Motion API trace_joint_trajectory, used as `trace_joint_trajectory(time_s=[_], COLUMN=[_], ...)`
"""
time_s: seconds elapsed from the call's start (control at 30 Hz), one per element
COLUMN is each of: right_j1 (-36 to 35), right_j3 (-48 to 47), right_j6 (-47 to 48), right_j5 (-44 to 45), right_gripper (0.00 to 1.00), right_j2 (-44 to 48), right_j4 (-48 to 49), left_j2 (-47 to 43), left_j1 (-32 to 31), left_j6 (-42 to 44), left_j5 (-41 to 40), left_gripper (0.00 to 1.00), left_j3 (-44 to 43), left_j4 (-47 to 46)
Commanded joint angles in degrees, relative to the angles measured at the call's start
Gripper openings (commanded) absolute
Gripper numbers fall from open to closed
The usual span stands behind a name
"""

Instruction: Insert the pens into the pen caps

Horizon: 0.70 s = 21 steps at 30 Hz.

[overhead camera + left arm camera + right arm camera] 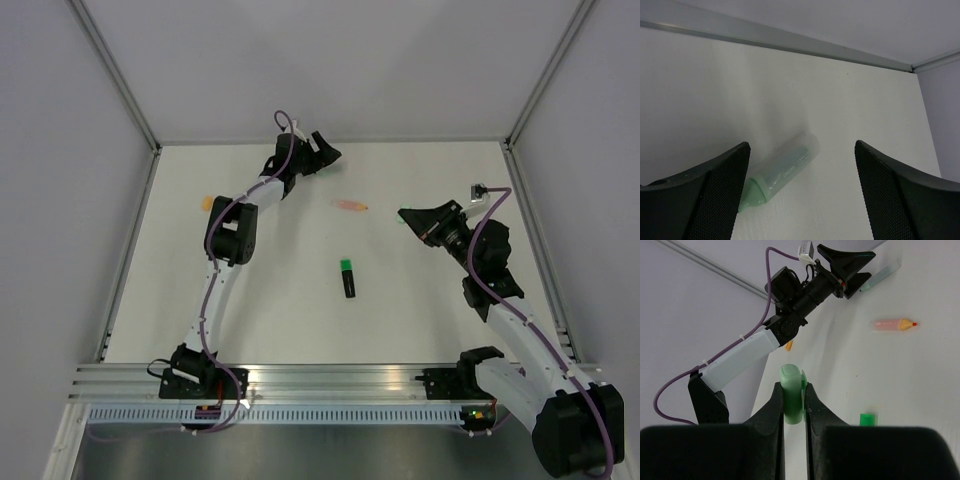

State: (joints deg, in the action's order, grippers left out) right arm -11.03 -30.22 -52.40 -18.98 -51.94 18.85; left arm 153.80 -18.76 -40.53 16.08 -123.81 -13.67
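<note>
In the left wrist view a pale mint green pen point(785, 170) lies flat on the white table, and my left gripper point(802, 147) stands open around it without touching it. The right gripper point(793, 387) is shut on a pale mint green pen cap point(792, 397), holding it above the table's right half point(415, 215). A salmon orange pen point(351, 205) lies mid-table. A black pen with a bright green end point(348, 278) lies nearer the front. An orange pen cap point(207, 202) sits by the left edge. From above, my left gripper point(312, 152) hides part of the mint pen.
Grey walls on aluminium rails point(330, 141) close the table at the back and both sides. The left arm's forearm point(232, 235) stretches over the left part of the table. An aluminium rail point(330, 380) carries the arm bases along the front.
</note>
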Motion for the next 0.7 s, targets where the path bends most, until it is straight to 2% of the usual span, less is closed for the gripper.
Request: trace_joint_trajectory(time_s=[0.0,0.4,0.57,0.67], right_j1=[0.1,0.1,0.1,0.1], right_j3=[0.5,0.9,1.1,1.1], right_j6=[-0.1,0.0,-0.2,-0.2], right_j5=[0.5,0.2,0.3,0.1], right_gripper=[0.00,0.00,0.00,0.00], right_j2=[0.9,0.9,0.7,0.9], right_j4=[2.4,2.7,2.8,2.6], left_j2=[1.0,4.3,1.9,-0.4], left_j1=[0.0,-0.9,-1.7,-2.7], left_j6=[-3.8,-8.1,-4.8,-0.2], left_j5=[-1.7,8.3,10.6,7.8], left_gripper=[0.90,0.92,0.92,0.92], left_j3=[-3.0,-5.8,-3.6,-2.2], left_j4=[-0.6,2.2,6.7,11.2])
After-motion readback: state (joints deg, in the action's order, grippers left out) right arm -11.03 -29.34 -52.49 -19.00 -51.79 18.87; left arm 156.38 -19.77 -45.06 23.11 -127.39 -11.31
